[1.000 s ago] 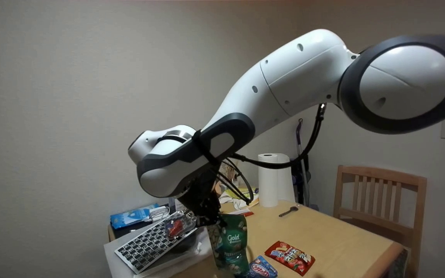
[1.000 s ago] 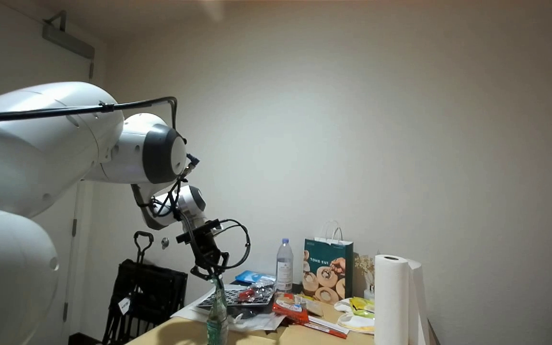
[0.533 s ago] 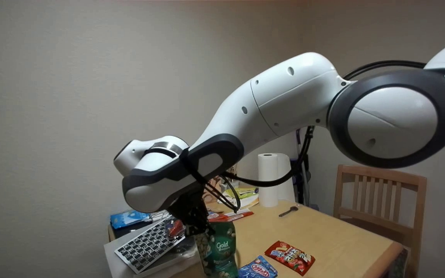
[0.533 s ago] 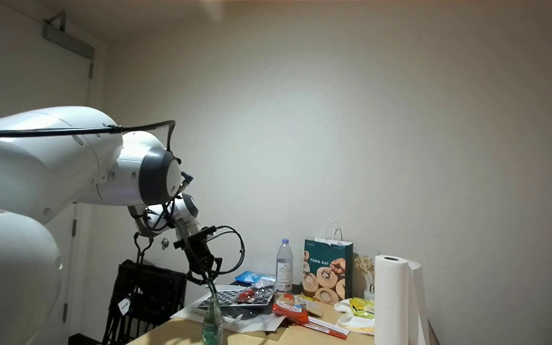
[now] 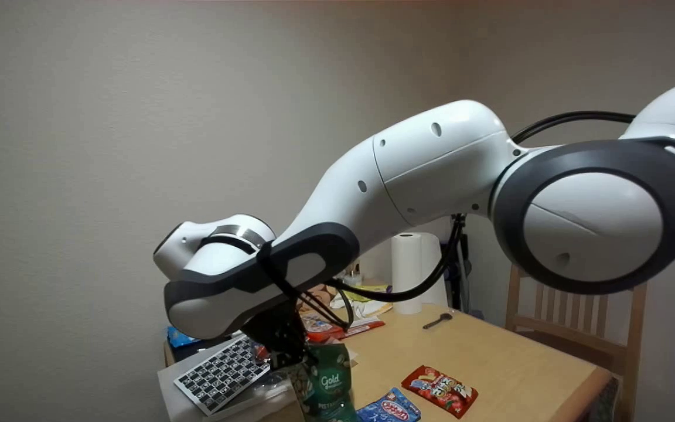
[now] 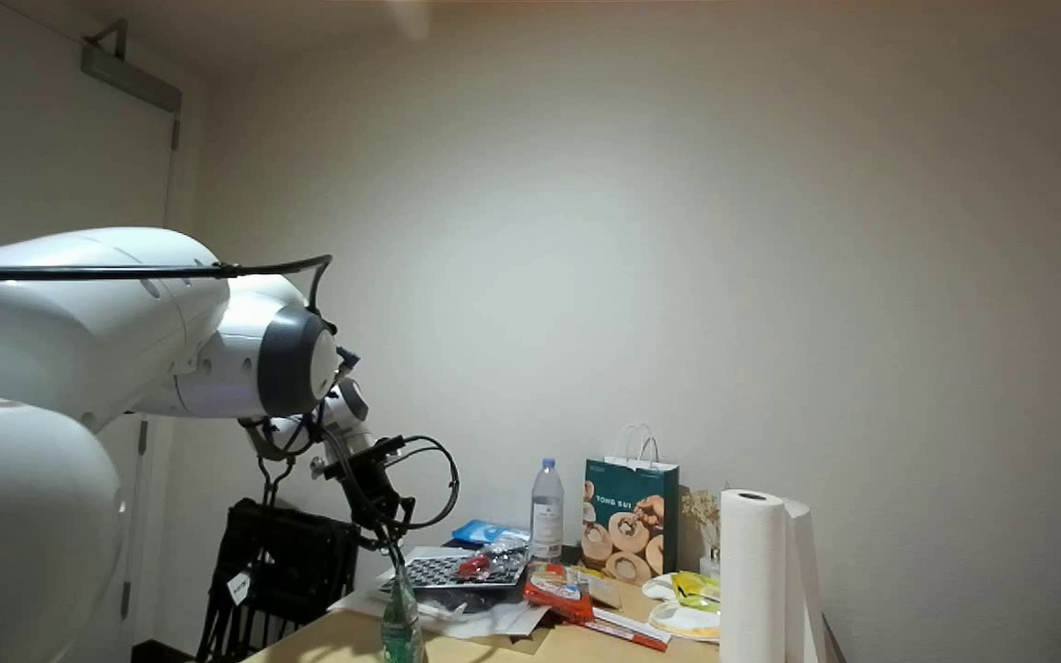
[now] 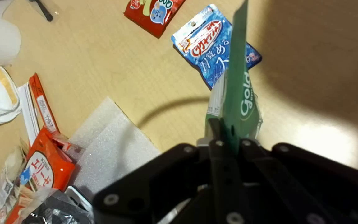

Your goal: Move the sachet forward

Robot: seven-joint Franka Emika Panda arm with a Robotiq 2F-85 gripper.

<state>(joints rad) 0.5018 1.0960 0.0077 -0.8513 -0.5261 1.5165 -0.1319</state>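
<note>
The sachet is a green foil pouch with light "Gold" lettering, upright in an exterior view (image 5: 330, 384), with its lower edge cut off by the frame. It shows nearly edge-on in an exterior view (image 6: 402, 626). In the wrist view the sachet (image 7: 248, 107) stands between the fingers, its top edge pointing toward the camera. My gripper (image 7: 228, 133) is shut on the sachet's upper part; the gripper also shows in both exterior views (image 5: 308, 354) (image 6: 388, 539). The sachet's base is out of frame or hidden, so I cannot tell whether it touches the table.
A blue packet (image 5: 389, 406) lies close beside the sachet, and a red packet (image 5: 440, 391) lies beyond it. A keyboard (image 6: 438, 572) and orange-red packet (image 6: 560, 594) lie behind. The paper-towel roll (image 6: 752, 580), water bottle (image 6: 546, 520) and paper bag (image 6: 627, 520) stand at the back.
The arm has come down and moved left in both exterior views. The sachet has moved with the gripper, lower and to the left, further from the blue packet. The grip looks unchanged.
</note>
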